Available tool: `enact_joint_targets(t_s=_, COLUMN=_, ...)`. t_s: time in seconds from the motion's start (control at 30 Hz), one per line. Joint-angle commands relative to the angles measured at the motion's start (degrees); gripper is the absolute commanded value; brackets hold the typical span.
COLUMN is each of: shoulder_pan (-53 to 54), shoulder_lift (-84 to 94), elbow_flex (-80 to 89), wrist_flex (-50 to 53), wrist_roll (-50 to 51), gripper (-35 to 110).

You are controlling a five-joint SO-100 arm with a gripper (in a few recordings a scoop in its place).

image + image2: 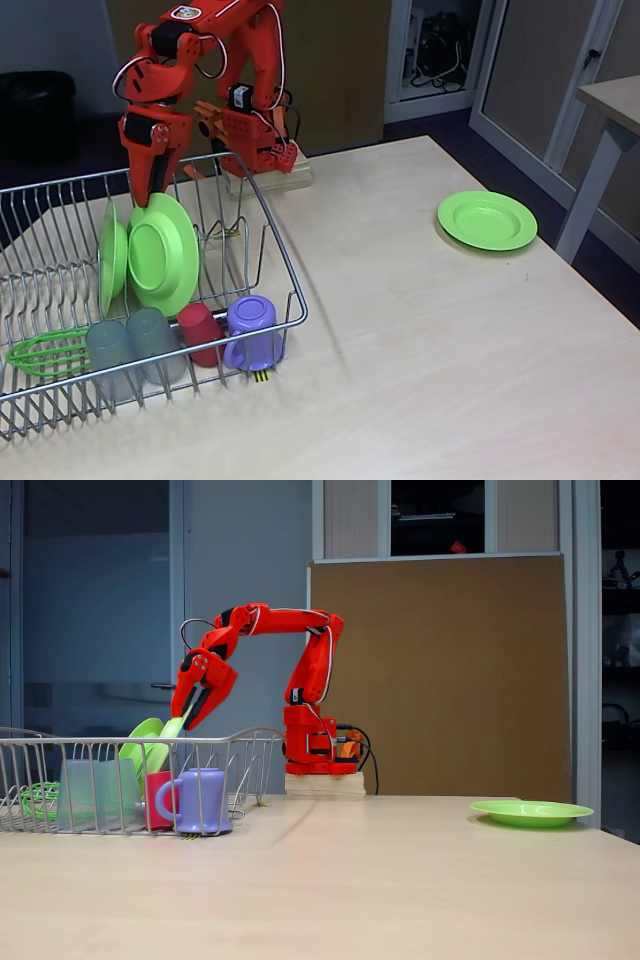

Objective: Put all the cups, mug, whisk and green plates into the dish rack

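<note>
Two round lime-green plastic plates (pixel 160 255) upright in large silver wire dish rack (pixel 270 225); red gripper (pixel 148 195) at rim of right one, jaws closed on it. Third green plate (pixel 487 220) flat on table (pixel 400 350), well apart.

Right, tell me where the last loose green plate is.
The green plate lies flat on the table at the right in both fixed views, far from the dish rack.

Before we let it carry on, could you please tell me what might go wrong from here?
The pincer sits at the rim of the second green plate in the dish rack; on release that leaning plate may tip. The third plate lies flat far across the table, so gripping its rim could be awkward.
</note>
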Motion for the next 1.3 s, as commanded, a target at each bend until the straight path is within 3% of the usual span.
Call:
enact_joint_targets(t_s=0.0, shoulder_pan=1.05, shoulder_lift=4.48, elbow_flex=-1.23, wrist_flex=2.9, wrist_roll=0.35, gripper=0)
enact_joint_targets(t_s=0.23, shoulder_pan=2.64, shoulder_lift=7.82, elbow_flex=0.97, wrist_flex=4.39, wrist_roll=0.44, gripper=0)
enact_joint_targets(t_s=0.53, shoulder_pan=3.08, shoulder_lift=4.83, elbow_flex=4.22, wrist_flex=-0.97, wrist_roll=-1.67, gripper=0)
enact_joint_targets(t_s=0.8, shoulder_pan=1.41, shoulder_lift=4.66, elbow_flex=6.15, wrist_flex=-2.37, wrist_roll=-6.5, gripper=15)
enact_joint_targets(t_s=1.27, shoulder_pan=-10.55, shoulder_lift=24.35, elbow_flex=10.02, wrist_flex=2.37, wrist_roll=-6.77, gripper=17)
